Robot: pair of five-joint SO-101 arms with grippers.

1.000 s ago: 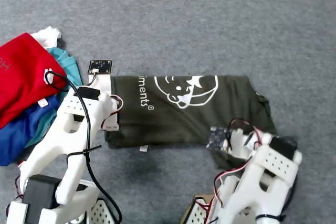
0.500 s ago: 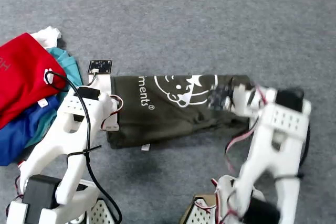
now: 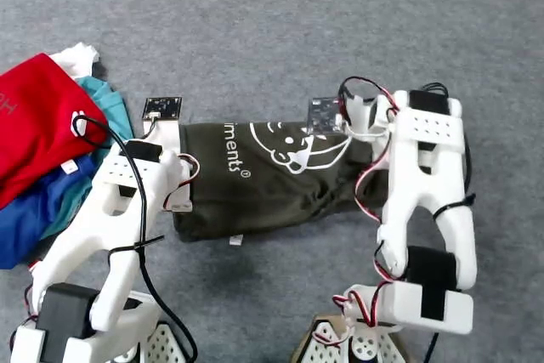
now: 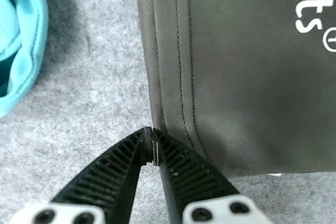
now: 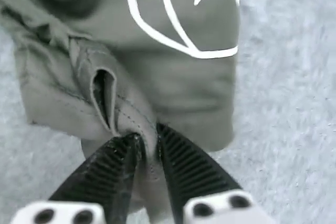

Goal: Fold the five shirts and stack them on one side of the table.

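Grey felt surface (image 3: 255, 40) lies under your arms. Your left gripper (image 4: 151, 145) is shut at the hem of the dark shirt (image 3: 263, 189); your right gripper (image 5: 148, 145) clamps its bunched opposite end, beside the print. It should handle as limp, light cloth, so grip stitched edges. The other shirts (image 3: 34, 142) are heaped farther left.

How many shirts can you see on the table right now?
5. A dark green shirt lies mid-table. Heaped at the table's left edge: a red shirt, a teal shirt, a blue shirt, and a white shirt barely showing. Others may be hidden underneath.
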